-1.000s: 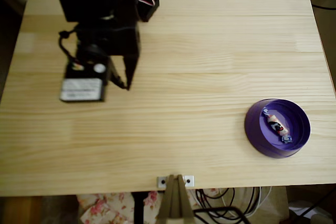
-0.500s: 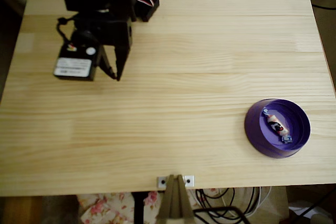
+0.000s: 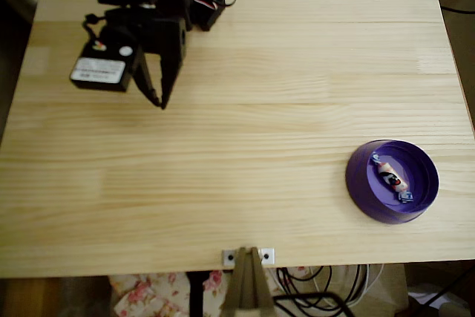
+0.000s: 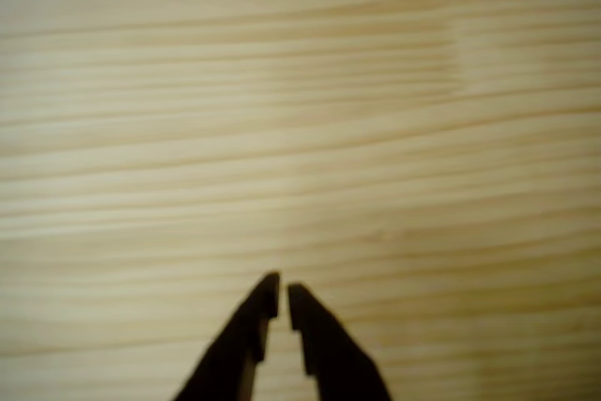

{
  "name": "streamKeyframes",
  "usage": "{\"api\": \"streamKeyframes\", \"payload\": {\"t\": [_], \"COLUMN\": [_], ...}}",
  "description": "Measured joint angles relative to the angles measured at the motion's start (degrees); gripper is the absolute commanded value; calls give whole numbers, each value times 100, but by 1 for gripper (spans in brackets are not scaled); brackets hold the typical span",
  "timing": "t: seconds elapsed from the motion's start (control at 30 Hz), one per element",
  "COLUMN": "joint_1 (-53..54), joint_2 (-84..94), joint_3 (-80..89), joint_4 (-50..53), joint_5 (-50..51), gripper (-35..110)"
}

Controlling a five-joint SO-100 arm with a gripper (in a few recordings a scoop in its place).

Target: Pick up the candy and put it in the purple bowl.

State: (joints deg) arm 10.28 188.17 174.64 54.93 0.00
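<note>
Purple plastic marks the landmark in the overhead view: the purple bowl point(image 3: 392, 181) sits on the pale wooden table point(image 3: 260, 109) close to its lower right corner. Inside the bowl lies the candy point(image 3: 391, 177), resting diagonally on the lighter lilac bottom, its blue twisted ends pointing toward the bowl's upper left and lower right wall. Well apart from the bowl, far up and to the left of it, the black arm point(image 3: 141, 5) reaches in from the table's top edge. Its gripper point(image 3: 157, 102) hangs over bare wood, tips pointing down the picture, holding nothing.

Wrist view: the gripper point(image 4: 284, 296) shows as two dark fingers point(image 4: 324, 349) rising from the bottom edge, their tips nearly together with only a thin slit between them, over blurred wood grain.
</note>
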Motion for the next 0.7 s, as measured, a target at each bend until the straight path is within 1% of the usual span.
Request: {"api": "streamKeyframes", "payload": {"t": [0.7], "joint_1": [26], "joint_2": [0], "joint_3": [0], "joint_4": [0], "joint_5": [26], "gripper": [0]}}
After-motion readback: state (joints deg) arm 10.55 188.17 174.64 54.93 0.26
